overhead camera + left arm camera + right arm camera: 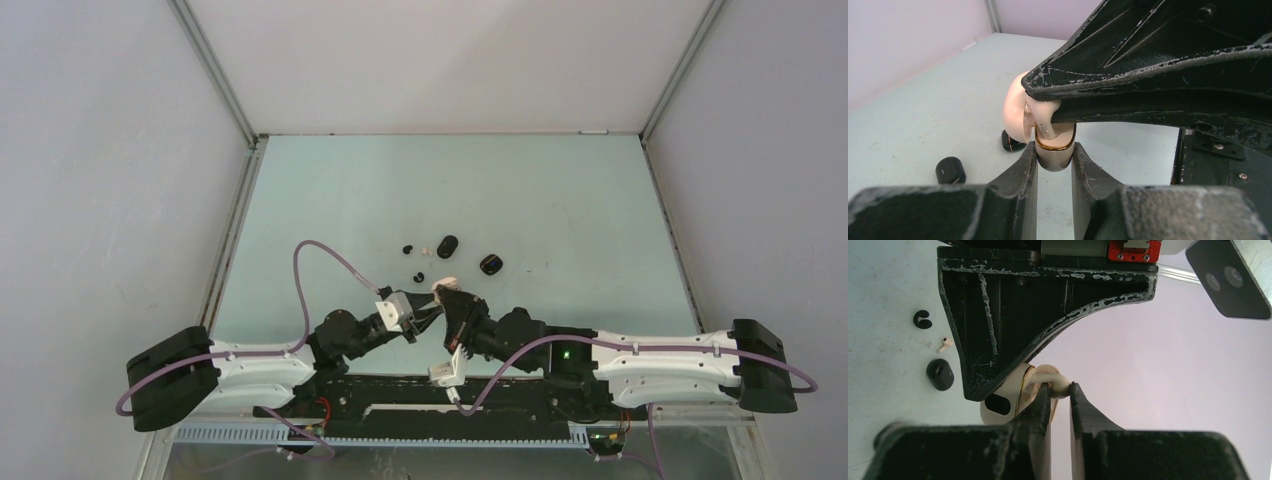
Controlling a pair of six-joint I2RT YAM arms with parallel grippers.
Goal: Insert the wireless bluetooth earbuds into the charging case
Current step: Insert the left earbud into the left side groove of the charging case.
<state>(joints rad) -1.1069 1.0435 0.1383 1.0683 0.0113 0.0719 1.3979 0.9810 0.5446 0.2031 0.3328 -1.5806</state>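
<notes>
Presently I have both arms meeting over the near middle of the desk (560, 200), with the work held in the air between them. Coming in from about 8 o'clock, my left end effector (1054, 151) is clamped on the lower half of the pale pink charging case (1017, 105). Its fingers press on either side just under the gold rim, with only the case's width between them. I read that as a vice: it holds the case off the desk with the opening turned toward the other arm, so the case cannot skid when something is pushed into it.

From about 4 o'clock, my right end effector (1060, 389) is almost fully closed, pinching what looks like a whitish earbud (1052, 379) by its rounded head, right at the mouth of the case. The bud touches the case, but I cannot tell whether it is seated in its socket. Gripping it by the head leaves the stem free to go in first, I judge.

Beyond the pair, from 11 to 1 o'clock, the rest lies on the desk: two black earbuds (923, 319), a second whitish earbud (944, 344) near them, and two black cases (940, 374). All are well apart from the grasp and out of the way of both wrists.
</notes>
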